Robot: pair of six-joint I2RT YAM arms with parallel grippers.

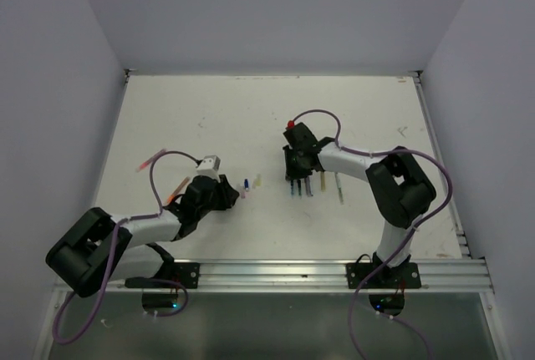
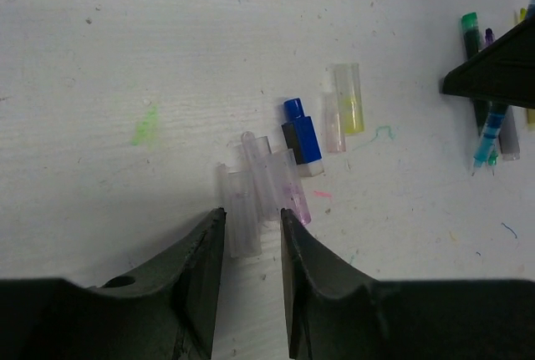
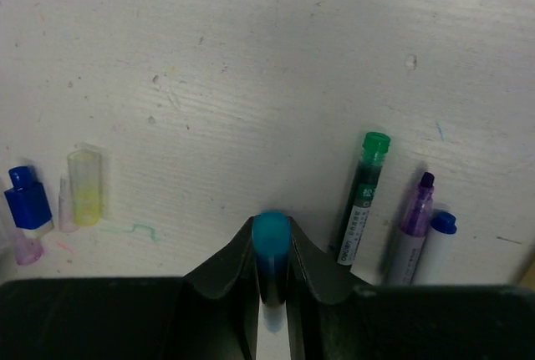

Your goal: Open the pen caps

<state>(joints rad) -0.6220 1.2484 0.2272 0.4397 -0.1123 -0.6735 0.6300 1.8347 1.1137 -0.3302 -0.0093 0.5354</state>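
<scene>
Right claw holds a pen near the table's middle, caps lying loose

On the scuffed white table (image 1: 209, 109), the right gripper (image 3: 272, 247) pinches a teal pen (image 3: 271, 231) and the left gripper (image 2: 251, 220) is narrowly parted and empty. Slick round plastic may twist or slip, nudging the neighbouring pens (image 3: 361, 197). Nearby lie a blocky blue cap (image 2: 301, 131) and a translucent yellow cap (image 2: 349, 97).

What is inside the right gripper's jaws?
A teal-blue pen, clamped in the right gripper. Only its rounded end and a pale strip of barrel show; the jaws cover the rest, so a cap cannot be confirmed.
</scene>
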